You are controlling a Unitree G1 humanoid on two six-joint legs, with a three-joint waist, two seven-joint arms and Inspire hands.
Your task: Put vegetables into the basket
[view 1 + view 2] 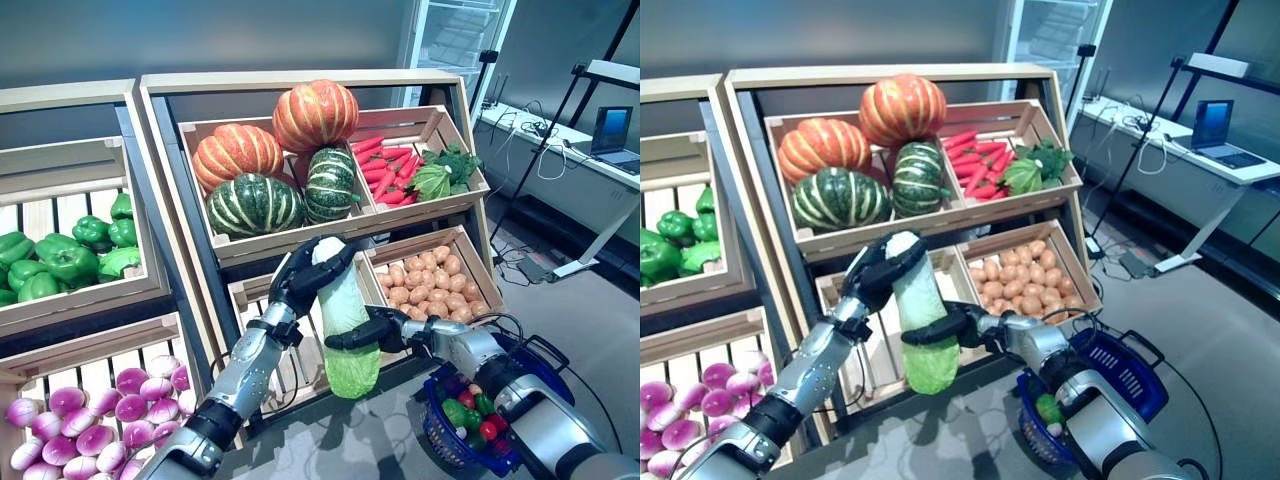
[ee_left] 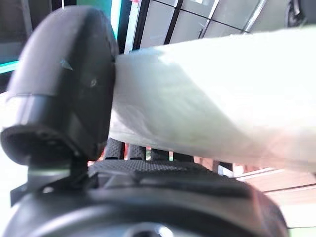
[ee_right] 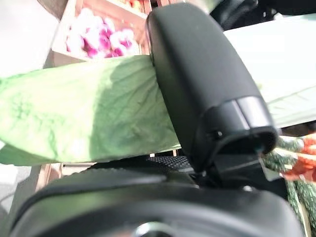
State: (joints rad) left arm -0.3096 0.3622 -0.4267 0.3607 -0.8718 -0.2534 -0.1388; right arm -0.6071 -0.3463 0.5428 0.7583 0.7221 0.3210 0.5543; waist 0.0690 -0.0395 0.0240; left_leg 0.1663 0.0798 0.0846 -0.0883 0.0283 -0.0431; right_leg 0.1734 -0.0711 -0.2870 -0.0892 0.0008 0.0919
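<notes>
Both hands grip one cabbage point(image 1: 345, 320) — left hand point(image 1: 300, 275) curled atop, right hand point(image 1: 372, 330) clasping mid-length.

Pumpkins point(image 1: 270, 165) sit in the upper crate, carrots point(image 1: 385, 168) to their right, potatoes point(image 1: 430, 283) below, basket point(image 1: 470, 410) on the floor at right.

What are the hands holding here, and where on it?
A napa cabbage: the left hand grips its white stem end, the right hand is curled round its middle, just above the green leafy end.
</notes>
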